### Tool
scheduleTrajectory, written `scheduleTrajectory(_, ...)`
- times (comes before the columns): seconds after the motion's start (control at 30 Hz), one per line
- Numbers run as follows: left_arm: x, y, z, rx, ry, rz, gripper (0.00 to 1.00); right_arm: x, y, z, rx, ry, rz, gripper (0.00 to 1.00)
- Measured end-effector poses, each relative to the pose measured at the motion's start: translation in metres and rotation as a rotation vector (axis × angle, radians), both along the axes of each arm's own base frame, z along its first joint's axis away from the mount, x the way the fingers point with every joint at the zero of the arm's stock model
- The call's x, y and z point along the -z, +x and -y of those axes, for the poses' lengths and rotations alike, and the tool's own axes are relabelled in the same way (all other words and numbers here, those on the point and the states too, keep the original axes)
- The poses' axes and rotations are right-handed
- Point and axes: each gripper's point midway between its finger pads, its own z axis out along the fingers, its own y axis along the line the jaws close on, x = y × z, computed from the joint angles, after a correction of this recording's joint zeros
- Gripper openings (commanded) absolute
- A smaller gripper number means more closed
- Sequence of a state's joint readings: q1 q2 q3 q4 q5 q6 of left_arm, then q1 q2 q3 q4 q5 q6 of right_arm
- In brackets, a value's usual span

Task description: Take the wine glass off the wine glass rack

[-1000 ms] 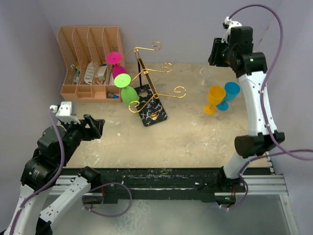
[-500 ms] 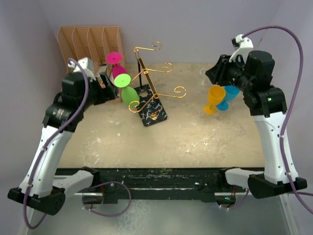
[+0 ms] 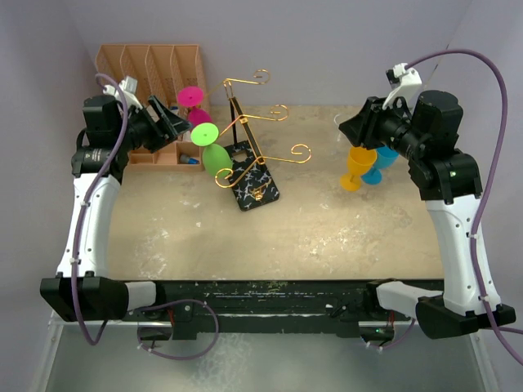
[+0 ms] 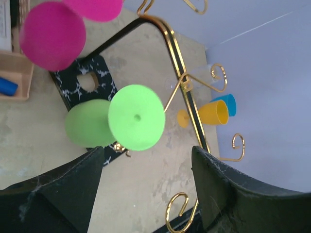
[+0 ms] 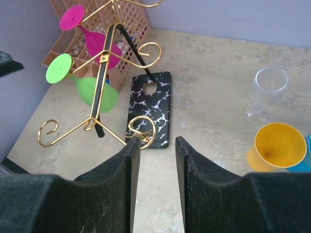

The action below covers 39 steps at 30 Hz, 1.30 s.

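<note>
The gold wire wine glass rack (image 3: 253, 184) on its black marbled base is standing left of the middle of the beige desk (image 3: 327, 229). The green plastic wine glass (image 3: 215, 157) and the pink plastic wine glass (image 3: 198, 120) are hanging at the rack's left side, the pink one behind the green one. The orange slotted organiser (image 3: 151, 69) is sitting behind and to the left of them. My left fingers (image 4: 233, 189) are hovering just left of both glasses. Well to the right, the yellow plastic goblet (image 3: 359, 159) is standing with the blue plastic cup (image 3: 384, 157) just beside it and the clear wine glass (image 5: 266, 90) behind, all below my right fingers (image 5: 204, 194).

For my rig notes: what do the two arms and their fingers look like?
Both the left arm and the right arm have white links, black joints and black bases. A purple cable loops along each. The fingers are black, broad and matte.
</note>
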State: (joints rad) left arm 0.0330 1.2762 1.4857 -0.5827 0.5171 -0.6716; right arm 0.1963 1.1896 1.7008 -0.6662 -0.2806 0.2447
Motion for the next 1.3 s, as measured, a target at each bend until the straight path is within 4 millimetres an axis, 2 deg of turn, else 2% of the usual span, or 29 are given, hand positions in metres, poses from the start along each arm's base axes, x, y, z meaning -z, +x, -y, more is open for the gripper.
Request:
scheduleTrajectory(0.1,0.032,0.0,0.0,0.019,-0.059,-0.078,0.75,0.0,0.0,0.0,-0.003,0.001,0.002,0.38)
scheduleTrajectory(0.2,0.048,-0.004,0.004,0.038,-0.092,-0.124,0.75,-0.001,-0.001,-0.001,-0.007,0.003,0.007,0.38)
scheduleTrajectory(0.43,0.039,0.0,0.013,0.09,-0.148,-0.079,0.71,-0.005,-0.002,-0.004,-0.026,0.015,0.019,0.37)
scheduleTrajectory(0.7,0.061,0.012,0.017,0.1,-0.2,-0.14,0.68,-0.005,-0.002,-0.005,-0.025,0.018,0.018,0.37)
scheduleTrajectory(0.9,0.063,0.017,0.018,0.103,-0.213,-0.141,0.64,-0.004,-0.002,-0.005,-0.028,0.018,0.017,0.37)
scheduleTrajectory(1.0,0.066,0.023,0.018,0.104,-0.227,-0.147,0.57,-0.004,-0.001,-0.006,-0.03,0.02,0.018,0.36)
scheduleTrajectory(1.3,0.072,0.032,0.022,0.12,-0.272,-0.167,0.2,-0.003,-0.001,-0.006,-0.029,0.021,0.013,0.36)
